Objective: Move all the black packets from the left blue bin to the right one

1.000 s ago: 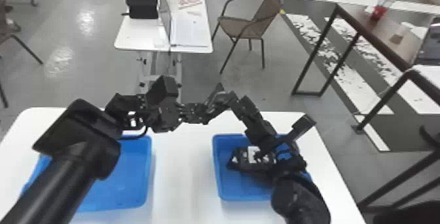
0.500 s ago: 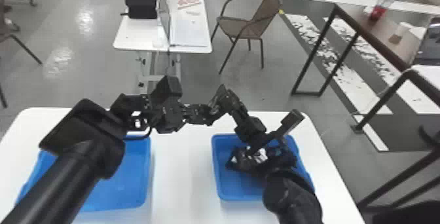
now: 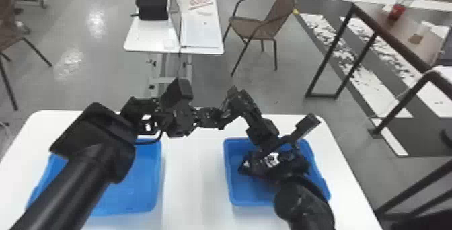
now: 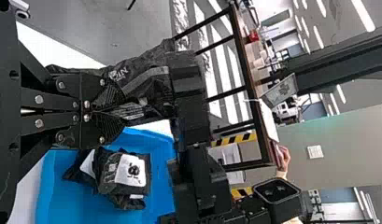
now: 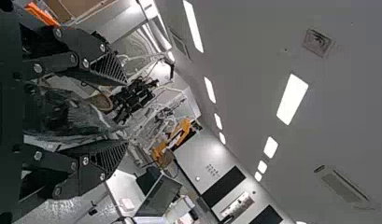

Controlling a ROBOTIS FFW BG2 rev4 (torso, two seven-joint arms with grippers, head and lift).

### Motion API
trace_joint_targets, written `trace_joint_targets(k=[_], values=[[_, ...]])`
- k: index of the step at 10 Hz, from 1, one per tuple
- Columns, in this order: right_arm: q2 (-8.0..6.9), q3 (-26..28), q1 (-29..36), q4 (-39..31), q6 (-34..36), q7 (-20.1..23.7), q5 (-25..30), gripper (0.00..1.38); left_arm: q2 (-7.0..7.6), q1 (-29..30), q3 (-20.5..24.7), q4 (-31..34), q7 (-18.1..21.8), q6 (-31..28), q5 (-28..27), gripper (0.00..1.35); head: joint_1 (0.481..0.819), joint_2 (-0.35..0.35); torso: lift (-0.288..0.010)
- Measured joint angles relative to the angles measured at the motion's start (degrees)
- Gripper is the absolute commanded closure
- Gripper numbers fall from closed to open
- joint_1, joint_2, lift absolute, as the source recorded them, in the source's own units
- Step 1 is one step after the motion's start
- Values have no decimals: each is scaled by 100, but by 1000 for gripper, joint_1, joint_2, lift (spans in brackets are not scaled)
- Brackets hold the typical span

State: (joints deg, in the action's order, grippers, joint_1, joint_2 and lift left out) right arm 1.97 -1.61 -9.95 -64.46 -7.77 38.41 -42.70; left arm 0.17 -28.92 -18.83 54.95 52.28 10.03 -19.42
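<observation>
In the head view my left gripper (image 3: pixel 208 117) meets my right gripper (image 3: pixel 232 106), both raised beyond the bins. The left wrist view shows the left gripper (image 4: pixel 115 112) shut on a black packet (image 4: pixel 153 95), which reaches toward the right arm. The right gripper (image 5: pixel 125 112) is open in its wrist view, dark packet plastic (image 5: pixel 69 114) between its fingers. Black packets with white labels (image 3: pixel 269 160) lie in the right blue bin (image 3: pixel 247 192), partly under the right arm; the left wrist view shows them stacked (image 4: pixel 125 177). The left blue bin (image 3: pixel 134 185) is partly covered by the left arm.
Both bins stand on a white table (image 3: pixel 188 192), with a bare strip between them. Beyond it are another white table (image 3: pixel 148 37), a brown chair (image 3: pixel 252 27) and, to the right, a dark-framed table (image 3: pixel 376 24).
The left arm has shifted slightly to the right. The right arm has moved a little left overall, and the two grippers remain close together.
</observation>
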Motion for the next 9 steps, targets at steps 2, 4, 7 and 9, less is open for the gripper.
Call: trace_joint_targets(k=[2,4,7,9], values=[[69,4,102,-190,-5,0,-49,142,9,42,91,2,1,-2,0,1208,695,-197,0],[97,-1,268,-362,38,0,-55,142,10,68,145,6,1,-3,7,1208,695,-196,0],[85,-172,199,-356,166,0,199,147,-3,44,89,6,1,-44,64,1208,695,-179,0],[47,-223,0,-138,231,0,506,943,-14,24,46,5,-8,-66,146,1208,695,-169,0]])
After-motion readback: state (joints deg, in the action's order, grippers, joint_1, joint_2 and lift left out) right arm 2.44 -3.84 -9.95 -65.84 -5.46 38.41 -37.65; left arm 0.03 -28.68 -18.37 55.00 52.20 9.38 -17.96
